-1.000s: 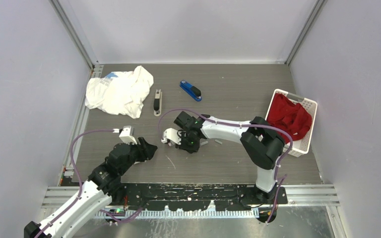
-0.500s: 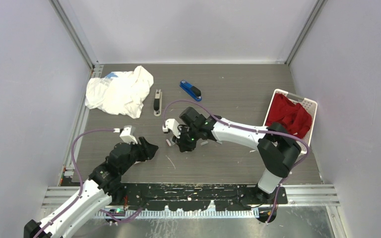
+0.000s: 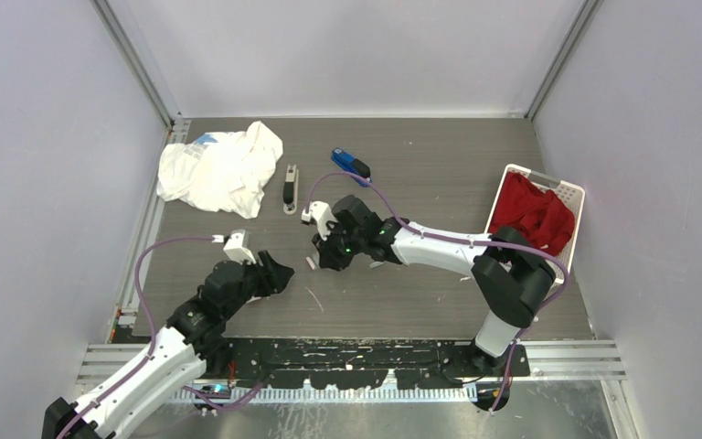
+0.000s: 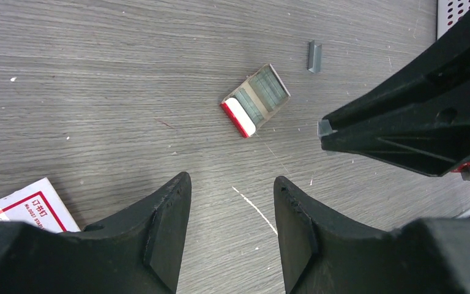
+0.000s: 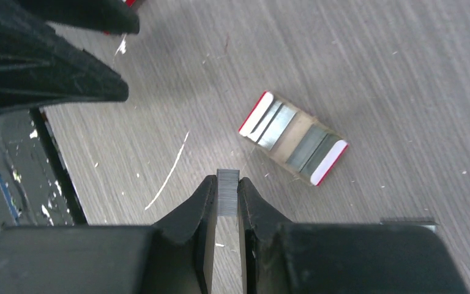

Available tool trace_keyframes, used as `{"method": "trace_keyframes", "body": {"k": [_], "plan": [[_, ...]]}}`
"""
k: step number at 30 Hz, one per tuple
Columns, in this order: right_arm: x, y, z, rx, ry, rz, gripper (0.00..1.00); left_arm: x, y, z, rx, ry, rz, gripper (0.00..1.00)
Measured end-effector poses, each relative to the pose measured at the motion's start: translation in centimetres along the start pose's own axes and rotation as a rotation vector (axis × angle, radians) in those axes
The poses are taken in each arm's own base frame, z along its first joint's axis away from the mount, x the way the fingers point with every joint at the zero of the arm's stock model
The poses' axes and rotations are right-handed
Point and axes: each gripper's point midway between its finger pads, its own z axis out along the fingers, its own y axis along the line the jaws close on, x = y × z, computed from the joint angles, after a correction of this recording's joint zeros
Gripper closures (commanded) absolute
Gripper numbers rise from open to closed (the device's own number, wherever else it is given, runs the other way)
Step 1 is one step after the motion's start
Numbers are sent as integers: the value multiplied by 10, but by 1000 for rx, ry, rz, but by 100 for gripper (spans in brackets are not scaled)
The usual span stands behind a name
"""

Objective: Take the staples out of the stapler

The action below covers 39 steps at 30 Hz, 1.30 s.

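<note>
Grey wood-grain laminate, scuffed and flecked with white specks, forms your worktop (image 3: 420,302). Nearest the bases, your left gripper (image 4: 231,184) hangs released, its matte black fingers spread over bare surface with nothing between them. Just beside it lies a flat white-and-red box (image 4: 27,205) with a red border, printed 订书钉 above Latin capitals that start "STA"; the rest is cut off. A little farther out, your right gripper (image 5: 227,180) is clenched on a staple strip (image 5: 227,199), a short ribbed silvery bar standing up between the fingertips above the worktop. Beyond it rests a small open tray (image 5: 260,113) of tan card with red-and-white ends, holding rows of silvery staples. A loose strip (image 4: 314,56) lies apart from the tray. Farther back are a long grey stapler (image 3: 290,189) and a blue stapler (image 3: 351,165), then a crumpled white cloth (image 3: 219,169) at the left and a white perforated basket (image 3: 569,233) of red fabric at the right.
</note>
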Motion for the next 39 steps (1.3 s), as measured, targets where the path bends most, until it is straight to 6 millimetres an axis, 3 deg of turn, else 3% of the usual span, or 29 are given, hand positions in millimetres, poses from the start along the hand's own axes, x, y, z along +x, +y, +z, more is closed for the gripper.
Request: {"method": "trace_keyframes", "body": {"k": [9,21,30,39], "plan": [[-19,-11,5,99,-74,79,93,1,1,3,-9,11,2,48],[-14,-21,19,197,-61,110,91,0,0,4,-6,8,1,48],[-26,-29,29,265,-88,157,90,0,-1,4,-4,5,1,48],[-11,-38,43,309,-51,208,89,-1,-1,4,-3,4,1,48]]}}
